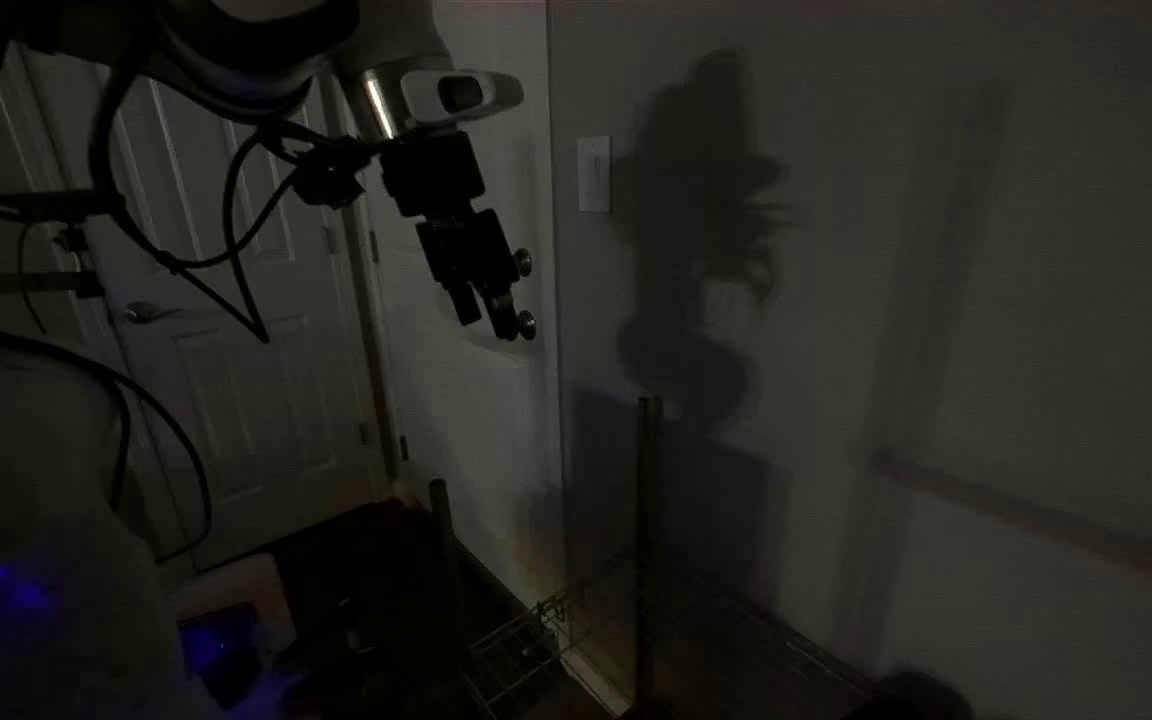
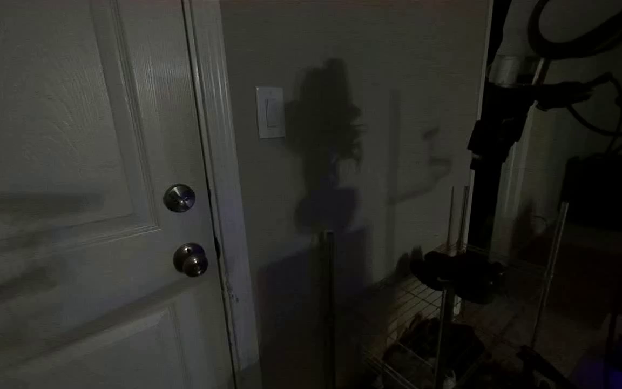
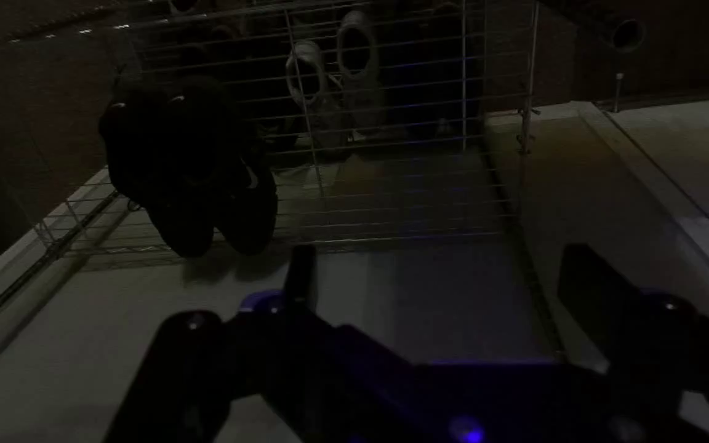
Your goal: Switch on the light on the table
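No lamp or table shows in the frames; the room is dark. A white wall light switch with a flat paddle is on the grey wall in both exterior views [image 1: 594, 174] [image 2: 271, 112]. My gripper [image 1: 486, 322] hangs in the air to the left of the switch in that exterior view and lower than it, with its fingers pointing down. In the wrist view my gripper [image 3: 437, 261] has its two black fingers wide apart with nothing between them. The switch is out of the wrist view. In an exterior view the gripper is a dark outline at the right [image 2: 492, 146], apart from the switch.
A wire rack [image 3: 416, 237] with shoes [image 3: 194, 166] stands by the wall below the gripper. Its metal posts [image 1: 648, 540] [image 2: 551, 270] rise upright. A white door [image 2: 73, 302] with a round knob [image 2: 191, 260] is beside the switch. Black cables [image 1: 236, 230] hang from the arm.
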Controlling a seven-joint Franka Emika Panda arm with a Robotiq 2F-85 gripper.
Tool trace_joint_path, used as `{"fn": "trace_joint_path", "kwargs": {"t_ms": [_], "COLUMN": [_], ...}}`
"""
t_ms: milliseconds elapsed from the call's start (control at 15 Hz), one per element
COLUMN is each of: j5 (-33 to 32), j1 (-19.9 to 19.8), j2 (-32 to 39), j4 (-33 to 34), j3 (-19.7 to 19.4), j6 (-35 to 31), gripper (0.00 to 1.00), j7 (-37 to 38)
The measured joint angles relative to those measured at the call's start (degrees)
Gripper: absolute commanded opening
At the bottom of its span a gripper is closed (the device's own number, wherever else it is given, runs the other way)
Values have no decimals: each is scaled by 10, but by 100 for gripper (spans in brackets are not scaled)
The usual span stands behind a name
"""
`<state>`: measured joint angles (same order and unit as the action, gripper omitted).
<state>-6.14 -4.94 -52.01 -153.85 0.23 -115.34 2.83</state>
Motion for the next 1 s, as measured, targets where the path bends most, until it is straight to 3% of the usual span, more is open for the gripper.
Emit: {"fn": "trace_joint_path", "kwargs": {"t_ms": [533, 600, 733, 1000], "j5": [0, 0, 0, 1], "j1": [0, 0, 0, 6], "j2": [0, 0, 0, 0], "j4": [0, 0, 0, 0], "j3": [0, 0, 0, 3], "j6": [0, 0, 0, -1], "gripper": [100, 75, 70, 42], "j7": [0, 0, 0, 0]}}
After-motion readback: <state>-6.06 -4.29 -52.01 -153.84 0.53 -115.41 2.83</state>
